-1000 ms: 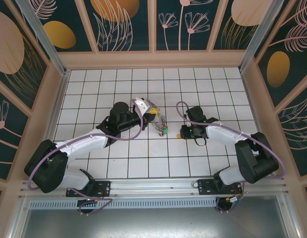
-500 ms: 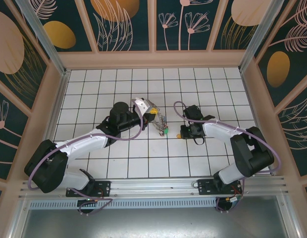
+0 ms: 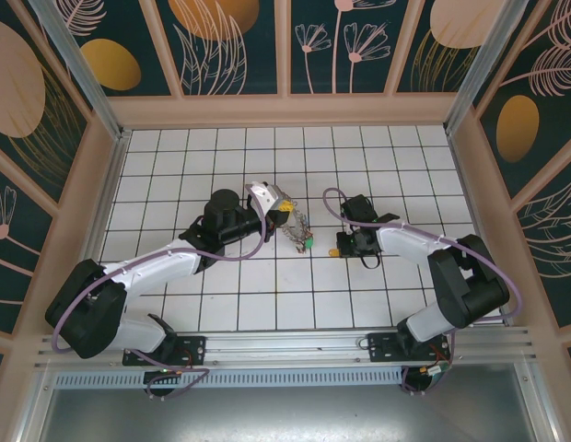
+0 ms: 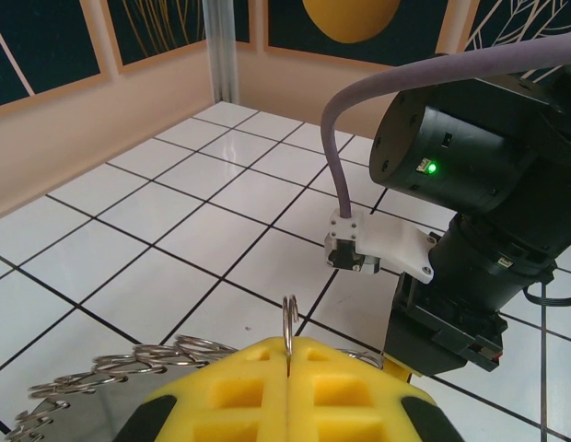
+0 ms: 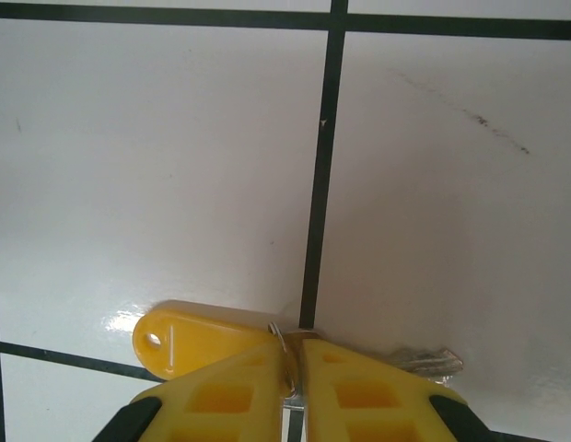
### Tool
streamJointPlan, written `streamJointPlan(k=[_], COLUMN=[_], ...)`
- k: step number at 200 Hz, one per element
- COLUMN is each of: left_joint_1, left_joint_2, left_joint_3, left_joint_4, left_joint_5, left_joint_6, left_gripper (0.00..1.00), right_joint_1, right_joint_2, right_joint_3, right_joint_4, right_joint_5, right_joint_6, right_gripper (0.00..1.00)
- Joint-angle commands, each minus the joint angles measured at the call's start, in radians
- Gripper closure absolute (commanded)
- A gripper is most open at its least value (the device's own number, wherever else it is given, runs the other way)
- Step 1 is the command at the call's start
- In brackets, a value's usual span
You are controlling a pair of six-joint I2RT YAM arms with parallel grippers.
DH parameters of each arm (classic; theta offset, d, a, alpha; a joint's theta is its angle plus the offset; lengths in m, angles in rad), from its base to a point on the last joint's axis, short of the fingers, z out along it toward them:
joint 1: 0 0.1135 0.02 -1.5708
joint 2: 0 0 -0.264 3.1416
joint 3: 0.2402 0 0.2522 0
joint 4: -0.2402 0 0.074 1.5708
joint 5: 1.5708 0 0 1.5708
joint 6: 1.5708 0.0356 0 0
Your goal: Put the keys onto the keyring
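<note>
While wrist-down, right fingers [image 5: 359,398] narrow, perhaps around yellow-tagged key [image 5: 198,339] (left fingers [image 4: 239,387] on keyring [image 3: 295,230]).

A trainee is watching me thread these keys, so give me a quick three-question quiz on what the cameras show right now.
1. True or false: the left gripper is shut on the keyring.
2. What colour is the tag on the key at the right gripper? A red, B yellow, C green.
3. What does that key rest on?
Key: 1 true. 2 B. 3 the white tiled table, with tag and blade on opposite sides of a dark grout line.
</note>
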Motion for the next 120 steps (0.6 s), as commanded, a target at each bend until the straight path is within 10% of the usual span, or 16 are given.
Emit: streamJointPlan(k=[1,120], left_joint_1=[-0.005,-0.006], left_joint_2=[-0.026,-0.024], left_joint_3=[0.004,0.007], left_joint_4=[0.071,0.065], left_joint_5=[-0.003,-0.002], left_joint_6=[-0.007,-0.007], left_gripper=[1.0,1.0], right_joint_1=[0.006,0.003], right_joint_2=[-0.015,-0.008], right_joint_3=[0.022,0.005], right_joint_4=[-0.004,0.035], right_joint_5=[0.021,0.027], right_joint_6=[0.009,0.019], right_gripper=[0.85,0.87])
